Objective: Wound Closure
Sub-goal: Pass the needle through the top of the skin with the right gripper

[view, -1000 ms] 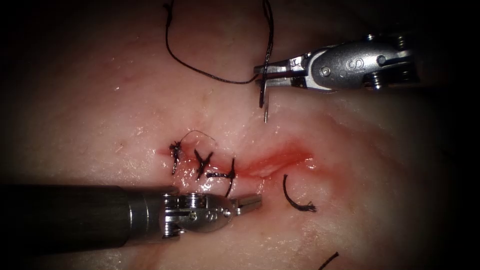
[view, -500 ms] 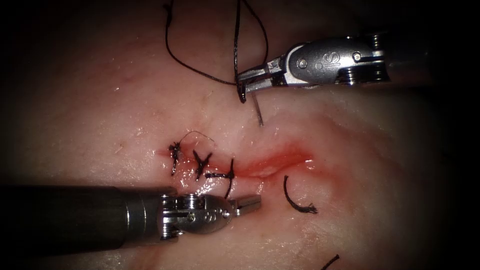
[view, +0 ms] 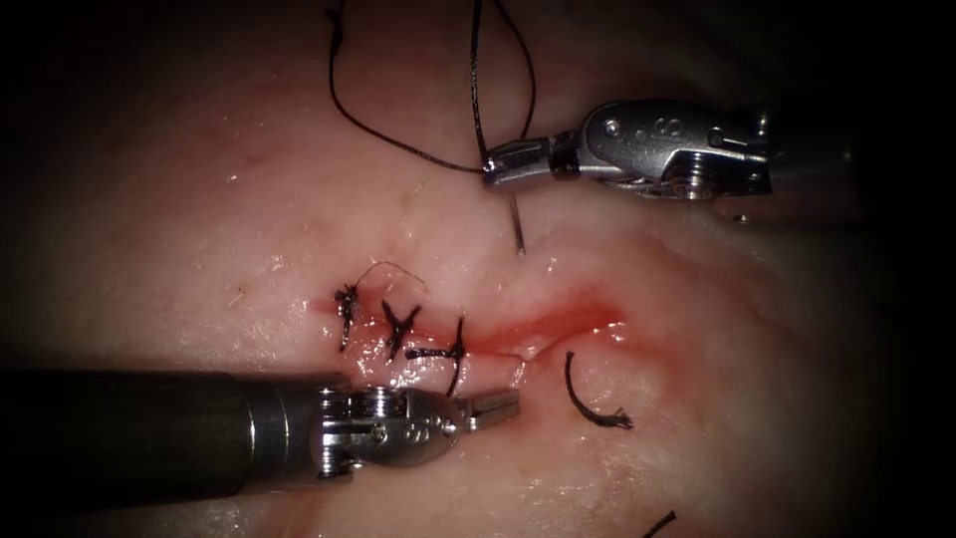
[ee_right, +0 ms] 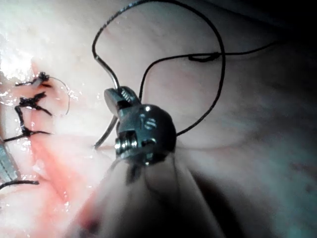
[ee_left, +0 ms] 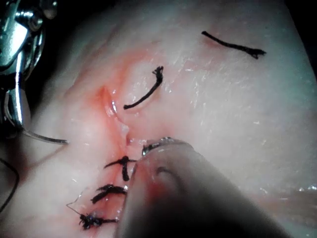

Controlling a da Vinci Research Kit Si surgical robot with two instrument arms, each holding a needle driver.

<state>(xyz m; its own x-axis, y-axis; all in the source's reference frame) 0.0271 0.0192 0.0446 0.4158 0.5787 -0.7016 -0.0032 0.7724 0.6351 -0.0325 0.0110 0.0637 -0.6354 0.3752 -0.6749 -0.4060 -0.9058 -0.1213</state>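
The tissue carries a cut, stitched along its left part and open at its right, red fluid lining the gap. The right tool hangs above the cut, jaws clamped on the needle, whose point aims down at the open stretch, thread trailing. The left tool rests just below the cut, jaws closed, empty, beside a cut thread end.

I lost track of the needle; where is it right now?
The needle is held in the right tool, above the open right part of the cut in the endoscope view. Its tip points down at the tissue; whether it has gone in is unclear.
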